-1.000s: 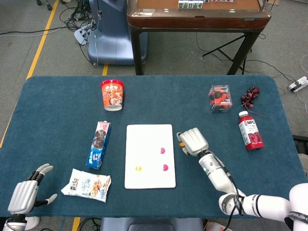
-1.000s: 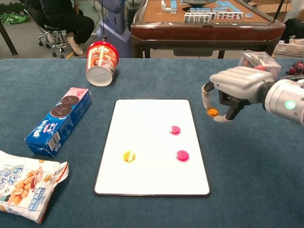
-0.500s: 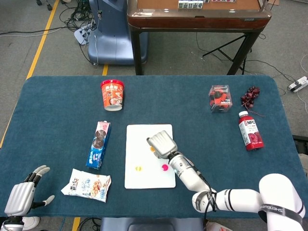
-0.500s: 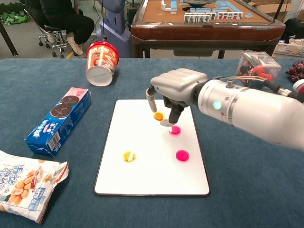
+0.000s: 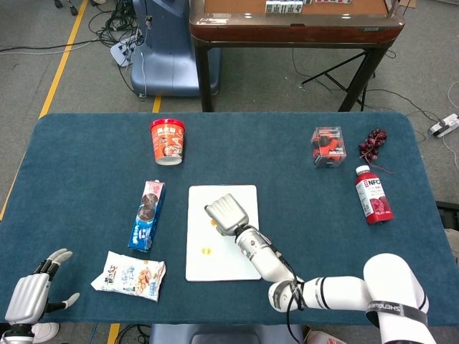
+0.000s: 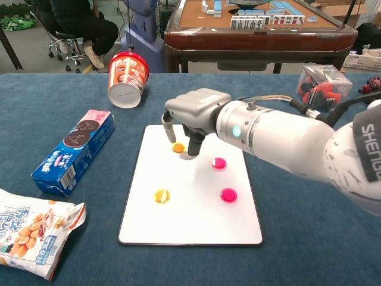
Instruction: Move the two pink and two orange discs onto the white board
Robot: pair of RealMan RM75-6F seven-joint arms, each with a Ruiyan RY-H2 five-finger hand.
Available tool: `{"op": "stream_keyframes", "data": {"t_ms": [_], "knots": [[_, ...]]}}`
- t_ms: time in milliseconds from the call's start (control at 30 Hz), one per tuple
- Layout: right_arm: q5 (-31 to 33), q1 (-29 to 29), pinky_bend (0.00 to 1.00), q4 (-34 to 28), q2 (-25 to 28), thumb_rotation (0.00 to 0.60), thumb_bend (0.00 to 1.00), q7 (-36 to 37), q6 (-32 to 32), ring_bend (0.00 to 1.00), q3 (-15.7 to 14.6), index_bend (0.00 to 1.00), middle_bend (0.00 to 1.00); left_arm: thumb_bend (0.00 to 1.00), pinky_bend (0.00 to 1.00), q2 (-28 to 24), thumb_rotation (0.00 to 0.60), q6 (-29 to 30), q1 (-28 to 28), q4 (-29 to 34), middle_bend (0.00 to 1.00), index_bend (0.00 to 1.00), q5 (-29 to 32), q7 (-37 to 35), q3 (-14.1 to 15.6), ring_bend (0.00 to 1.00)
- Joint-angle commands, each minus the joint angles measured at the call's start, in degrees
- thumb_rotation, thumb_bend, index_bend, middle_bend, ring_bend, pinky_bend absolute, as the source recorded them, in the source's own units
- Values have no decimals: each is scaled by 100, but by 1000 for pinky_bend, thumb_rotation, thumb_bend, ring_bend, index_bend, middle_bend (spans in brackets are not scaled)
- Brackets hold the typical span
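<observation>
My right hand (image 6: pixel 193 113) hovers over the far left part of the white board (image 6: pixel 190 220) and pinches an orange disc (image 6: pixel 178 147) between thumb and a finger, low over the surface. The second orange disc (image 6: pixel 161 195) lies on the board's left half. Two pink discs (image 6: pixel 219 162) (image 6: pixel 228 194) lie on its right half. In the head view the right hand (image 5: pixel 227 213) and its forearm cover both pink discs; the held orange disc (image 5: pixel 214 223) and the lying one (image 5: pixel 206 251) show. My left hand (image 5: pixel 32 297) rests open at the table's near left corner, holding nothing.
A red cup noodle (image 6: pixel 127 77) lies behind the board. A blue cookie box (image 6: pixel 74 152) and a snack bag (image 6: pixel 30 229) sit to its left. At the far right are a clear box (image 5: pixel 327 147), grapes (image 5: pixel 373 143) and a juice bottle (image 5: pixel 373 195).
My right hand has carried the orange disc leftward, from beside the board's right edge across to its far left part. The left hand has drifted slightly lower.
</observation>
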State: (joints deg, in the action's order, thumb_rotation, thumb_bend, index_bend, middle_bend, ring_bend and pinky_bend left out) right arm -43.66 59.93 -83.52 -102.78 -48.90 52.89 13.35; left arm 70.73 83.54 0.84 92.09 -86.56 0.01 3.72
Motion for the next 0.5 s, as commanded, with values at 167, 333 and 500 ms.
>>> {"op": "stream_keyframes", "data": {"t_ms": [167,333,500], "knots": [[143,154,1000,192,-111,600,259,30,-51,1000,-2,515,1000,92,607,18,600,4,10,-15,165,223,-13,-3,6,214],[207,258,1000,358,-220,600,243,108,-118,1000,-2,515,1000,92,606,8,600,2,20,-27,165,224,-6,-21,8,214],[197,317,1000,469,-293,600,160,195,-140,1000,-20,464,1000,92,606,-10,600,3,37,-42,165,224,3,-51,17,214]]}}
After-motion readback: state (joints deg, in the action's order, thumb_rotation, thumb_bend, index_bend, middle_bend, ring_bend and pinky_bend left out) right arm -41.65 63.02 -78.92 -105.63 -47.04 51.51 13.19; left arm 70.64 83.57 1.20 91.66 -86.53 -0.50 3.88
